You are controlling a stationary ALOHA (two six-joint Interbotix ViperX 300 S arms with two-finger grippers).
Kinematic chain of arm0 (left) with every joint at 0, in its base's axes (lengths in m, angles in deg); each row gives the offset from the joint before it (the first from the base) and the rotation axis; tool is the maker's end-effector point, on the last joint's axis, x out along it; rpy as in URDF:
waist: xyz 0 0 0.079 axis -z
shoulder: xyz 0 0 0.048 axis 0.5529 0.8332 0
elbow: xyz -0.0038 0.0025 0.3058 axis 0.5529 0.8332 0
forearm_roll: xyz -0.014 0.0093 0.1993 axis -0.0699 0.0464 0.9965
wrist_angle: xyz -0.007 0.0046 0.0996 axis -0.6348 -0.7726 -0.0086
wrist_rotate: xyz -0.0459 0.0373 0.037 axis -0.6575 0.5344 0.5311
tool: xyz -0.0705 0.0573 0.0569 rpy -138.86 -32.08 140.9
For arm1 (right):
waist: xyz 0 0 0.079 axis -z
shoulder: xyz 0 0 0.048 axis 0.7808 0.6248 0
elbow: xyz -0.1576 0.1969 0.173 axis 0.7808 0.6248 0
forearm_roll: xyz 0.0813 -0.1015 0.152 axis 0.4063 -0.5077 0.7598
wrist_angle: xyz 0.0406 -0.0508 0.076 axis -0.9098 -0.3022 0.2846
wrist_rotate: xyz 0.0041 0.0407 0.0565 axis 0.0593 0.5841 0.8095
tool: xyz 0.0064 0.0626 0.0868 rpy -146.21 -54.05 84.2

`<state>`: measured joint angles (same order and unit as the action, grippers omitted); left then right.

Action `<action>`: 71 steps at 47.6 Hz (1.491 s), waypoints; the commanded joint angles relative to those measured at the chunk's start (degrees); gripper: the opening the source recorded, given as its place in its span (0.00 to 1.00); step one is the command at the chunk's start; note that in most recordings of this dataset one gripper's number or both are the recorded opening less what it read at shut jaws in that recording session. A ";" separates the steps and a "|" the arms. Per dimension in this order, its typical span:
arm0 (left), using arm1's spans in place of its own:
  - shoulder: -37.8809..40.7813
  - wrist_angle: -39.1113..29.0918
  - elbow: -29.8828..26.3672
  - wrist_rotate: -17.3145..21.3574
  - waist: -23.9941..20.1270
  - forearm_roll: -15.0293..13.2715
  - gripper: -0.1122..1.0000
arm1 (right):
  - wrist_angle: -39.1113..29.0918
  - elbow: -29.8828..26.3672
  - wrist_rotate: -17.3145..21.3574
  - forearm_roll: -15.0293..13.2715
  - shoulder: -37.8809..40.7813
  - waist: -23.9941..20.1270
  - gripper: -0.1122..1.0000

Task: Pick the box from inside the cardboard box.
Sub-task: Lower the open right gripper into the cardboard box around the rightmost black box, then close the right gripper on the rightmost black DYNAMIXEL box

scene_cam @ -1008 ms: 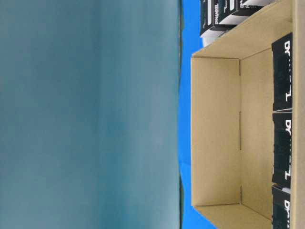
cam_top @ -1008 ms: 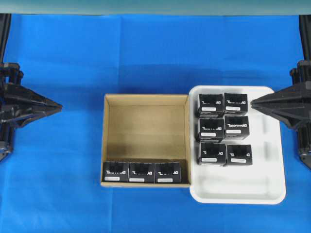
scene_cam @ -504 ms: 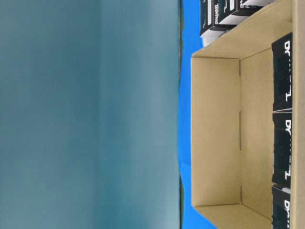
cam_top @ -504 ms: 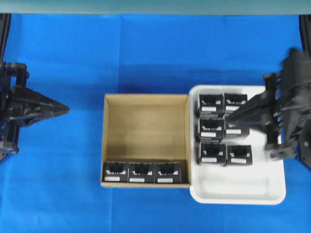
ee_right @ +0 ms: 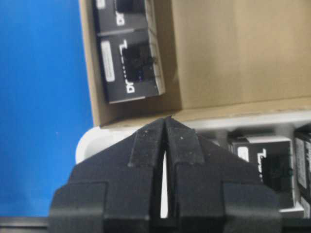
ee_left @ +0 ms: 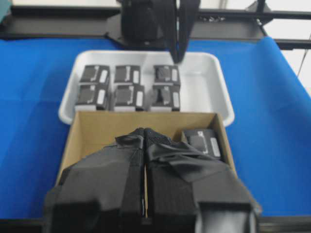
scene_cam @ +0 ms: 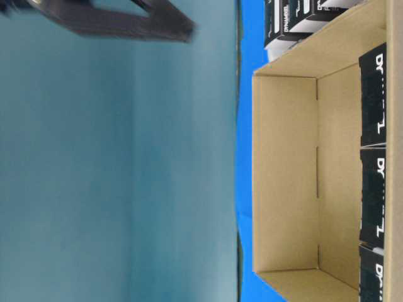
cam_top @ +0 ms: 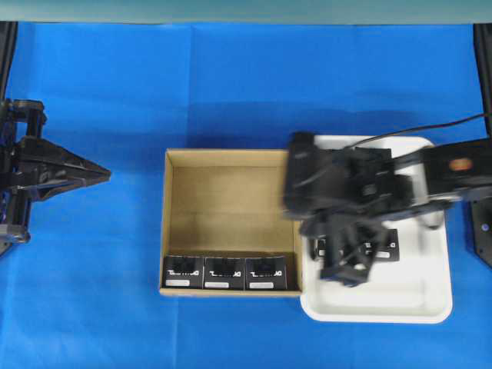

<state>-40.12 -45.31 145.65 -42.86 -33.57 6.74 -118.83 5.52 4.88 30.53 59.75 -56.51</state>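
A shallow brown cardboard box (cam_top: 231, 221) sits at the centre of the overhead view on a blue cloth (cam_top: 231, 84). Three identical small black boxes line its lower wall, side by side in a row running left to right; the rest of its floor is bare. The right-hand box (cam_top: 265, 272) lies in the lower right corner, touching that wall. Each is a black cuboid with white lettering and a white label strip. The right gripper (ee_right: 165, 126), jaws clenched on nothing, hangs blurred above the seam between the carton and a white tray (cam_top: 430, 307) at right that holds more black boxes. From it, the nearest box lies toward the lower left of the overhead frame, near at hand. The left gripper (cam_top: 104, 174), also clenched and empty, rests well apart at the left edge, so the right arm looks better placed.
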 commanded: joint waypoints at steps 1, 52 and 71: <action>0.35 0.26 -1.76 -0.09 0.09 0.09 0.07 | -5.10 -4.48 -0.26 0.18 5.01 -0.09 0.16; 0.35 -0.62 -1.76 -0.09 0.09 0.09 0.07 | 2.29 -7.38 -12.74 15.47 16.70 4.31 0.99; 0.35 -0.62 -1.67 -0.18 0.09 0.09 0.07 | 1.85 -7.29 -19.34 18.37 19.07 4.04 0.99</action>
<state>-40.12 -46.10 145.47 -42.95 -33.57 6.65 -117.07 -1.69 -14.37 48.55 78.03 -51.77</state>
